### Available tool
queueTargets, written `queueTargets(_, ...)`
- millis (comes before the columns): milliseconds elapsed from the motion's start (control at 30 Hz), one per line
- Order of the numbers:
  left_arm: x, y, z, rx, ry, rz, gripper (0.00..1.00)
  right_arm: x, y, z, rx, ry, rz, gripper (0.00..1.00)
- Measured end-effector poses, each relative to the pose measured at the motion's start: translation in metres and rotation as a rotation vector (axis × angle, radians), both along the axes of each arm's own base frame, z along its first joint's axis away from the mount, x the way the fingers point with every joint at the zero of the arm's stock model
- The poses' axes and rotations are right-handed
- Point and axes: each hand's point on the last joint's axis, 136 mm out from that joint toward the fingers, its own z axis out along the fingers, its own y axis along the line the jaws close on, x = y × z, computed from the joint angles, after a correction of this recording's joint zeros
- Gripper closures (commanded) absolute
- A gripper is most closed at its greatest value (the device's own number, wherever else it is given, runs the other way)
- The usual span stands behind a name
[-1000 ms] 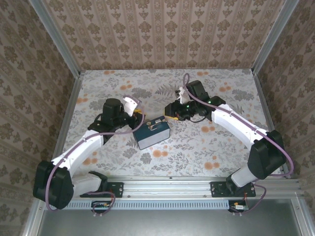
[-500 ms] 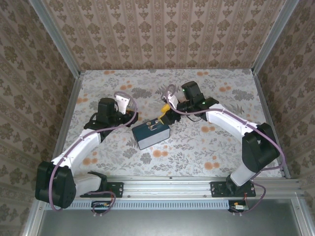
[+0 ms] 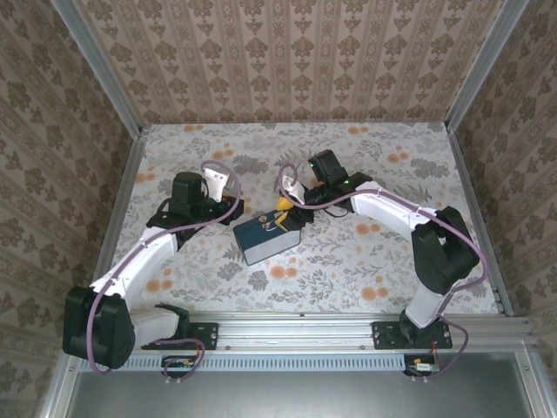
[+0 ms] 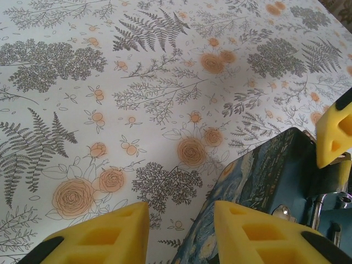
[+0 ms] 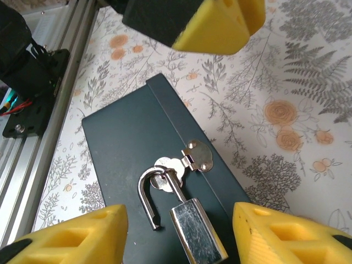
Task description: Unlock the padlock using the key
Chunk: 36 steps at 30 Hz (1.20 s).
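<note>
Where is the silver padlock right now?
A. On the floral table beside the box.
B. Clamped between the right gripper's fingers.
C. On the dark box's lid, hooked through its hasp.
C: the right wrist view shows the padlock lying on the box lid, its shackle looped through the hasp.

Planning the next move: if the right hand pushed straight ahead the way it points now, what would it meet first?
Probably the silver padlock, lying on the lid of the dark box, between the open fingers of the right hand; depth is unclear.
</note>
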Motion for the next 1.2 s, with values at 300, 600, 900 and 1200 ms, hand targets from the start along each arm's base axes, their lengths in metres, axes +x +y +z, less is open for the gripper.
queueTargets(300, -0.004, -0.001, 0.001, 0.012, 0.016, -0.016, 0.66, -0.002, 0.000, -0.012, -0.034, 0.018, 0.009, 0.80)
queueTargets(600, -0.025, -0.011, -0.012, 0.065, 0.062, -0.058, 0.67, 0.000, 0.004, -0.008, -0.077, 0.008, -0.063, 0.98)
queueTargets(900, -0.031, -0.015, -0.029, 0.153, 0.074, -0.071, 0.67, -0.007, -0.002, -0.003, -0.203, -0.060, -0.126, 0.99)
queueTargets(1200, -0.027, -0.027, -0.029, 0.172, 0.036, -0.076, 0.73, -0.002, -0.015, -0.003, -0.299, 0.004, -0.267, 1.00)
